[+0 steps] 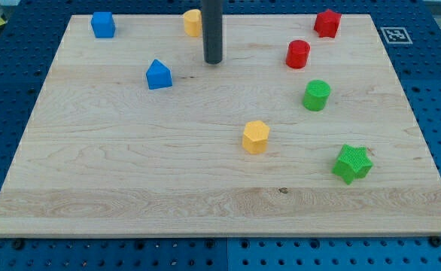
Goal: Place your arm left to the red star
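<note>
So the red star (pixel 327 22) sits way up in the view's top right corner of the wooden board (pixel 130 173), with a red cylinder (pixel 298 54) just below and to its left. My tip (pixel 213 62) is well off to the star's left, near the top middle, touching nothing; it's just a bare rod, no jaws to open or close. A yellow block (pixel 193 22) pokes out right beside the rod. A green cylinder (pixel 317 95) sits under the red one.
</note>
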`<state>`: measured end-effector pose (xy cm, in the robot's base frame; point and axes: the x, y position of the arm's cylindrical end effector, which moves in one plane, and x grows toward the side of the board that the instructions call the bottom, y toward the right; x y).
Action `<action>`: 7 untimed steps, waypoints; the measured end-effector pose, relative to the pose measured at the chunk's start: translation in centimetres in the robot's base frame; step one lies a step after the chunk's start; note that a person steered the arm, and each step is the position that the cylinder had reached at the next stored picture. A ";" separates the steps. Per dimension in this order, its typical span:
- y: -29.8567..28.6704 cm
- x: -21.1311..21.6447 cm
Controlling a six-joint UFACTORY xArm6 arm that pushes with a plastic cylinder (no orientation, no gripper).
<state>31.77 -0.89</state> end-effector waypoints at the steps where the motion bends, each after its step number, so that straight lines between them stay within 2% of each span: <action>1: 1.9 -0.7; 3: 2.9 -1.4; 4: 2.9 -3.2; 5: 3.5 -6.6; 7: 6.6 -10.7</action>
<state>21.08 5.70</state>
